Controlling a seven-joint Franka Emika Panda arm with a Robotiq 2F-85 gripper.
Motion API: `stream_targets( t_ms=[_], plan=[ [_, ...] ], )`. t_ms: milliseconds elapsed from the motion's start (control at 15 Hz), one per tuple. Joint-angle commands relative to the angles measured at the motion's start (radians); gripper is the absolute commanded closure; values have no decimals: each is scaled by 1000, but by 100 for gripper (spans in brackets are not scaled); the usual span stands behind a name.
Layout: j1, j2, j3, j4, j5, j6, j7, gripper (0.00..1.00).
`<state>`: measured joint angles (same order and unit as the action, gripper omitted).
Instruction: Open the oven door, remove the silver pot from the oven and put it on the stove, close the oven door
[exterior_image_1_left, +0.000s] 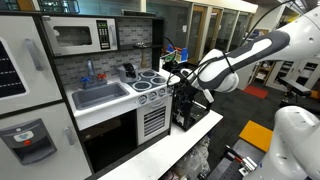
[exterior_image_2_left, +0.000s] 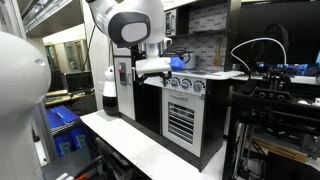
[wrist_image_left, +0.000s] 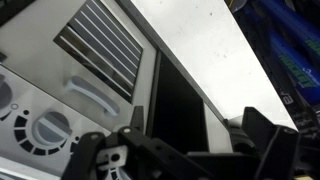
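1. In both exterior views a white toy kitchen (exterior_image_1_left: 60, 120) is seen standing on a white tabletop (exterior_image_1_left: 160, 155), and the robot arm (exterior_image_1_left: 250, 55) is reached toward its stove end.
2. The stove (exterior_image_1_left: 150, 78), with its grey burner rings and row of silver knobs (exterior_image_1_left: 150, 95), is seen from above in only an exterior view. There a grey sink (exterior_image_1_left: 100, 95) lies beside it and a microwave (exterior_image_1_left: 80, 37) is mounted higher up.
3. The oven door (exterior_image_1_left: 153, 122) is set below the knobs and is shut flat against the cabinet. Its slatted window (exterior_image_2_left: 181, 120) is seen more squarely in an exterior view.
4. The gripper (exterior_image_1_left: 180, 82) is held near the stove's outer edge, higher than the oven door.
5. Only the wrist view shows the fingers (wrist_image_left: 108, 155) plainly: they are spread wide apart, with nothing held between them.
6. The curved grey door handle (wrist_image_left: 92, 95) is shown close up, tilted, in the wrist view alone.
7. What lies behind the slats cannot be made out in any view.
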<state>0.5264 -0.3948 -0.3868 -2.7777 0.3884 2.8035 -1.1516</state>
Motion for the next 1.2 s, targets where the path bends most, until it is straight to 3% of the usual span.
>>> stream_targets(
  t_ms=[0,267,667,1133],
  plan=[
    [145,95,-84,29,89,63,-156,0],
    [258,146,-152,39,124,132,-293,0],
    [392,205,-254,25,116,354,-473,0],
    [589,222,-419,0,71,535,-508,0]
  ],
)
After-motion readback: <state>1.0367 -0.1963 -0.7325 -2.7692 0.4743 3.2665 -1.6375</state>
